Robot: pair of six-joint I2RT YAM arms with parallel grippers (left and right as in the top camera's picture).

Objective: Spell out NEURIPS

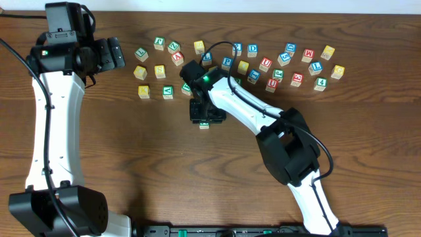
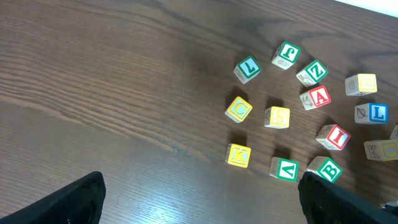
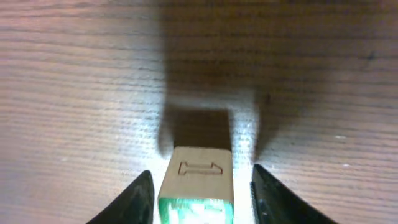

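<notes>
Right gripper (image 3: 199, 194) hangs low over the table (image 3: 74, 74), fingers (image 3: 140, 196) straddling a green-faced block (image 3: 198, 171) with a thin gap on either side, so released rather than clamped; the letter is unreadable. The block is judged light, rigid wood with smooth flat faces, best pinched square across two opposite sides or it may twist out. Farther back, the scattered blocks (image 1: 160, 70) lie in a loose band, with the left gripper (image 1: 117, 52) beside them, spread wide and empty.

Overhead cam: straight down, whole table (image 1: 131, 164). L wrist cam: high, shares block cluster (image 1: 160, 70) on its right. R wrist cam: tight on lone block (image 3: 196, 177).
</notes>
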